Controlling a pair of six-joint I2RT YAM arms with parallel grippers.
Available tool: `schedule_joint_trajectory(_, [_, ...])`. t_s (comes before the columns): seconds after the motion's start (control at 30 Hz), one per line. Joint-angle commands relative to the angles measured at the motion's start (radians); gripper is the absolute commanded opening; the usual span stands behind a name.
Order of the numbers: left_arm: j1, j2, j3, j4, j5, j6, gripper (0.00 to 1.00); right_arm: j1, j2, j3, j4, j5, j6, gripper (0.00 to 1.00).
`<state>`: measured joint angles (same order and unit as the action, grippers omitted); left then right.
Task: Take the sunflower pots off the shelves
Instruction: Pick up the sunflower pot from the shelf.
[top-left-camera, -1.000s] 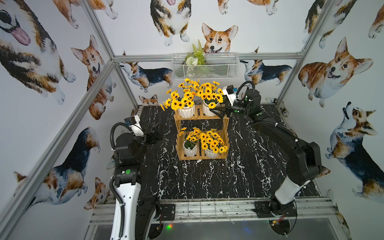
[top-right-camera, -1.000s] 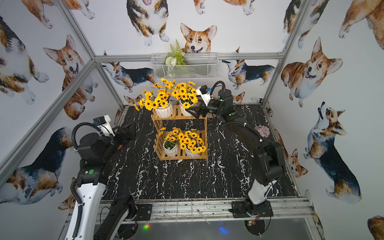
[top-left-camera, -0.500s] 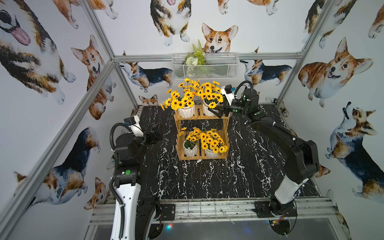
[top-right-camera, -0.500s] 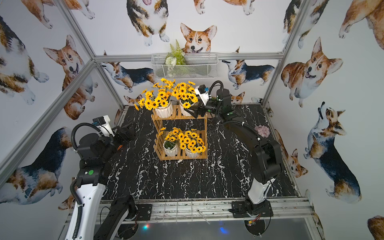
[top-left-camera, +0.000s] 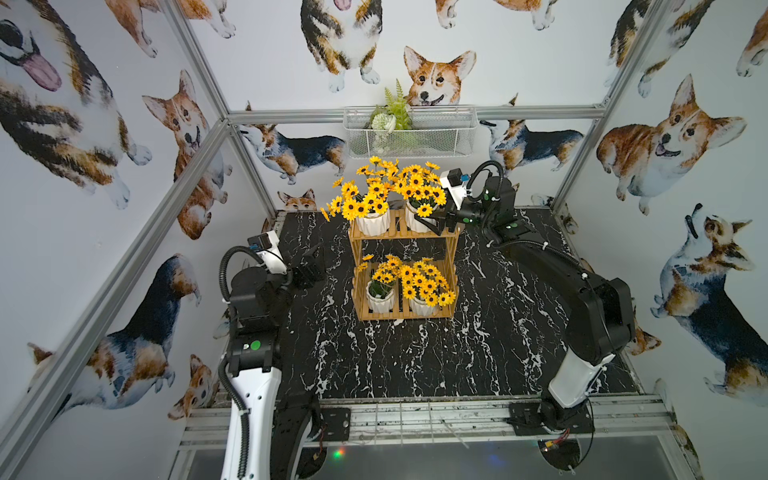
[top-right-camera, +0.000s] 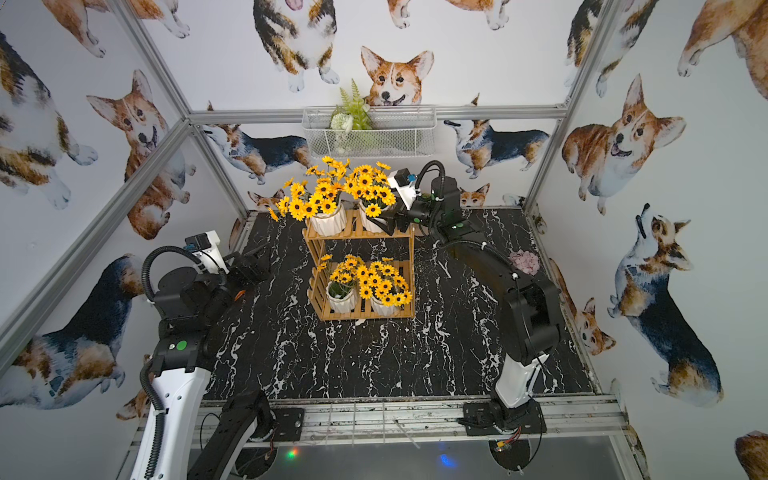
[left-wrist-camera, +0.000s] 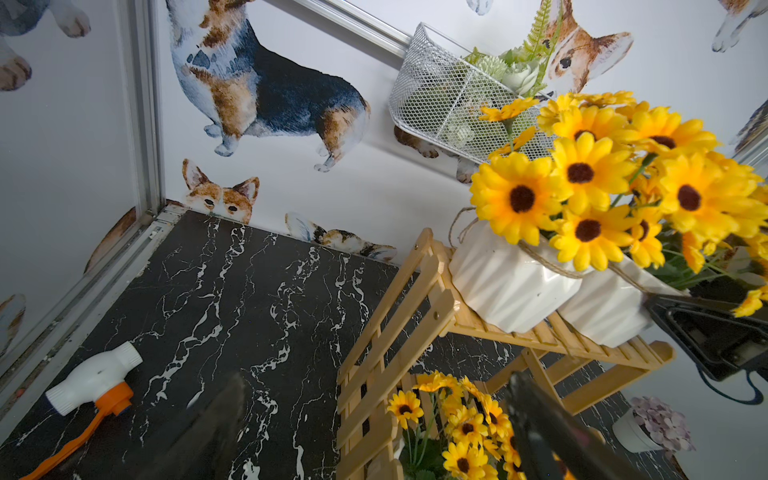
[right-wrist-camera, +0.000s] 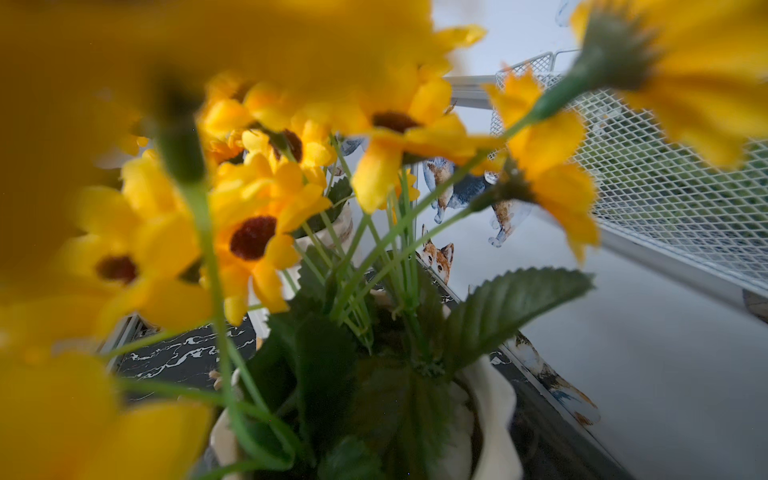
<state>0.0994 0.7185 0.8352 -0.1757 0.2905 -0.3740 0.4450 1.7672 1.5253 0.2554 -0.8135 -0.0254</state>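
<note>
The upper right sunflower pot (top-left-camera: 415, 222) stands upright on the top tier of the shelves (top-left-camera: 399, 237), at its right end; it lies just left of the right tool (top-left-camera: 435, 223), whose jaws are spread wide and grip nothing; that arm is plainly nearer; the left tool (top-left-camera: 311, 266), likewise agape and empty, hangs well apart over the worktop (top-left-camera: 415, 357), left of the shelves.

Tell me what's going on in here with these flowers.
The sunflower pots are to be cleared off the wooden shelves; all four sit there now. The right gripper, open, is at the nearer upper pot, no grip visible yet. The left gripper hovers open above the table, holding nothing.
</note>
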Motion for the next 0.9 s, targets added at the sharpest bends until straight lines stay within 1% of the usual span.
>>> schedule_joint_trajectory(0.0, [0.002,-0.004,0.007,0.002,-0.003,0.001,1.00,0.006,0.009,0.015,0.038,-0.007,0.002,1.00])
schedule_joint_trajectory(0.63, [0.002,-0.011,0.008,-0.002,-0.010,0.007,1.00,0.012,0.019,0.019,0.015,-0.011,-0.007,1.00])
schedule_joint_trajectory(0.73, [0.002,-0.011,0.008,-0.004,-0.010,0.009,1.00,0.012,0.020,0.021,0.007,-0.016,-0.007,0.98])
schedule_joint_trajectory(0.87, [0.001,-0.011,0.007,-0.004,-0.013,0.009,1.00,0.012,0.021,0.023,-0.008,-0.019,0.000,0.90])
